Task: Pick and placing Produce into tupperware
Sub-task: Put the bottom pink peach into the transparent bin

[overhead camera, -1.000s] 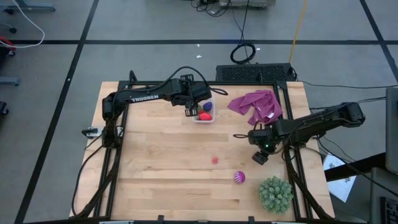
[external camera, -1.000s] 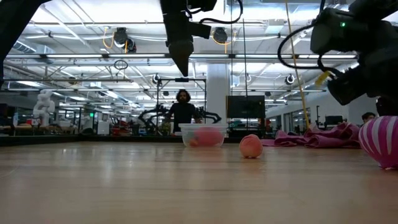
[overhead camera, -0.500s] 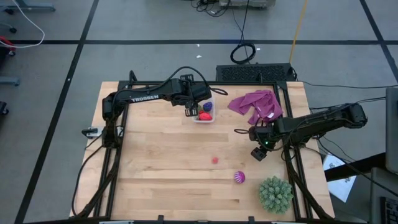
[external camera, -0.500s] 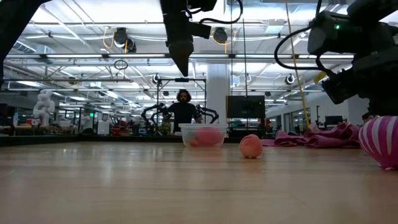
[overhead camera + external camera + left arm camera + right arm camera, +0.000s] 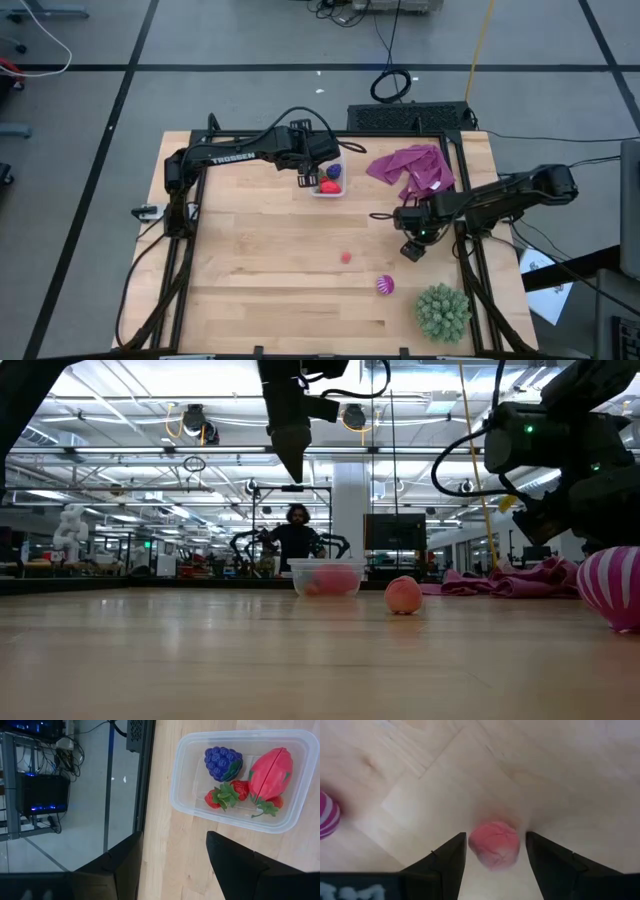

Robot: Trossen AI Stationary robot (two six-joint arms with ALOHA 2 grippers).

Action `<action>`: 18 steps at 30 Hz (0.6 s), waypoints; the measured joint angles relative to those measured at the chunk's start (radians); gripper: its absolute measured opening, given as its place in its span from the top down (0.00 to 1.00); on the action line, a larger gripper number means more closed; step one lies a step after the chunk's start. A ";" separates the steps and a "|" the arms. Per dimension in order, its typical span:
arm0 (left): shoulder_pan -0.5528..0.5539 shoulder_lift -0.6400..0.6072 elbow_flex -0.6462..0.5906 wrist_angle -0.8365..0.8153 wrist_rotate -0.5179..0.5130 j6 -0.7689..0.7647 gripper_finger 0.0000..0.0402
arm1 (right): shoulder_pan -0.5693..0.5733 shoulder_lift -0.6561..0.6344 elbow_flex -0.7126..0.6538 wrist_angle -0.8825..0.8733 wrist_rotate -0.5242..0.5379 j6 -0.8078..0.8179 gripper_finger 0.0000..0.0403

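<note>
I see the clear tupperware [image 5: 329, 178] near the desk's far edge, about midway along it, with a blue-purple berry [image 5: 223, 763], a big red-pink fruit [image 5: 270, 773] and small strawberries [image 5: 222, 797] inside. A pink produce piece [image 5: 346, 257] lies loose in the middle of the desk [image 5: 250, 270], and a striped magenta ball [image 5: 385, 285] sits nearer the front edge. My right gripper [image 5: 411, 250] hovers toward the right edge, fingers spread and empty, with the pink piece framed between them in its wrist view. My left gripper [image 5: 304, 181] hangs just beside the tupperware, parted, holding nothing.
</note>
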 joint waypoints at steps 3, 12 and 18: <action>0.000 0.000 0.000 0.000 0.000 0.001 0.44 | 0.000 0.026 0.003 0.010 -0.003 -0.010 0.51; 0.000 0.000 0.000 0.000 0.000 0.002 0.44 | 0.000 0.019 0.000 0.024 -0.004 -0.023 0.52; 0.000 0.000 0.000 0.000 -0.016 0.010 0.44 | 0.000 0.018 -0.001 0.019 -0.001 -0.026 0.63</action>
